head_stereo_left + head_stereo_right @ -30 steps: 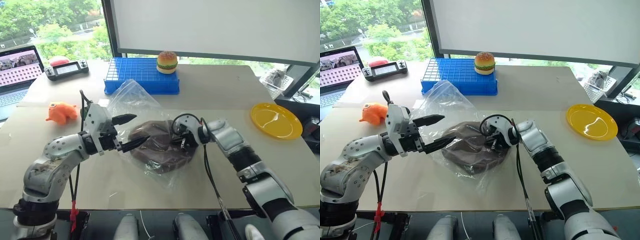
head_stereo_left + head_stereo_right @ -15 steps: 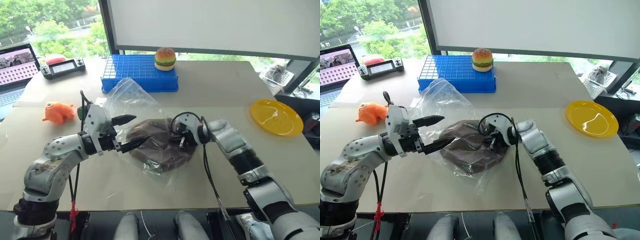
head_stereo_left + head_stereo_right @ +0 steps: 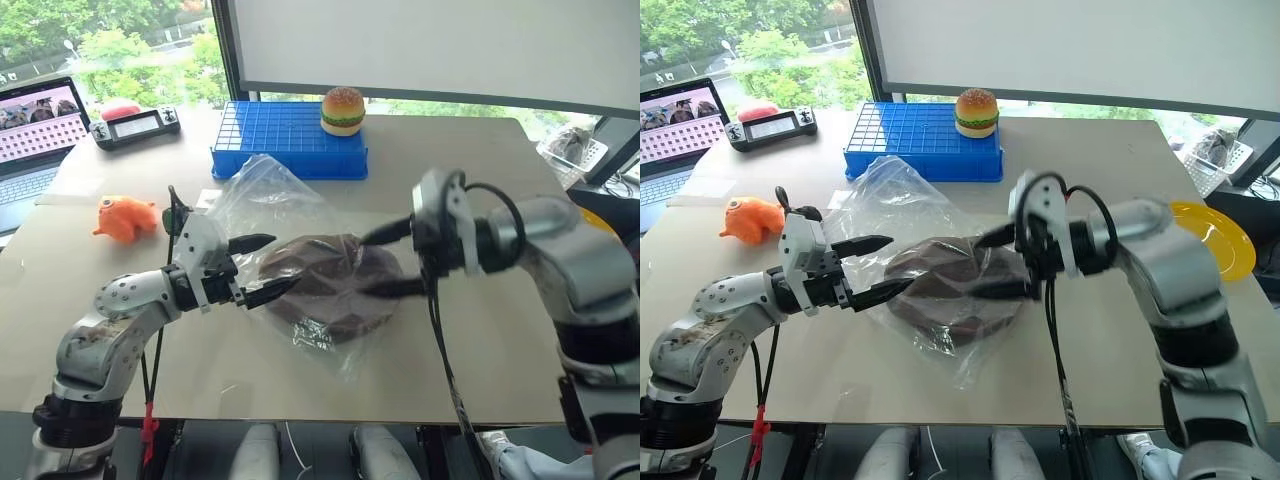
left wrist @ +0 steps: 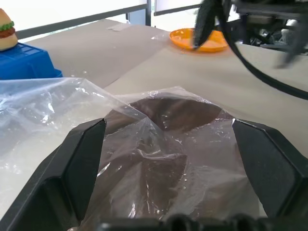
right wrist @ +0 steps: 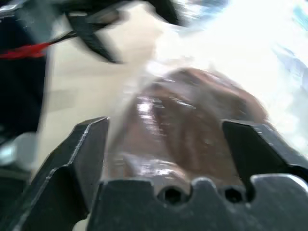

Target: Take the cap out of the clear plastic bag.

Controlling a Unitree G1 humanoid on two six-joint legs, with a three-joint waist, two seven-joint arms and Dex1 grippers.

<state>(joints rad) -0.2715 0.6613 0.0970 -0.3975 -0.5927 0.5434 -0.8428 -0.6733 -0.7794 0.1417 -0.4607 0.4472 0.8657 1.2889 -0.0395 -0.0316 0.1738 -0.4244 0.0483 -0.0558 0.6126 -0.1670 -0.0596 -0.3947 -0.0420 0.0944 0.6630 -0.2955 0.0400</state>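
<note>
I'm seeing my left gripper (image 3: 262, 267) standing wide, holding nothing, its fingers at the near-left edge of the clear plastic bag (image 3: 290, 215). The cap (image 3: 330, 285) is lying inside it on the table (image 3: 420, 180). My right gripper (image 3: 385, 260) is hovering over the cap's right side, fingers spread, empty.

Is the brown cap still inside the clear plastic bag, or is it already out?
Inside. The cap lies flat on the table, and crinkled film of the clear plastic bag covers it; the left wrist view shows plastic over the fabric.
</note>
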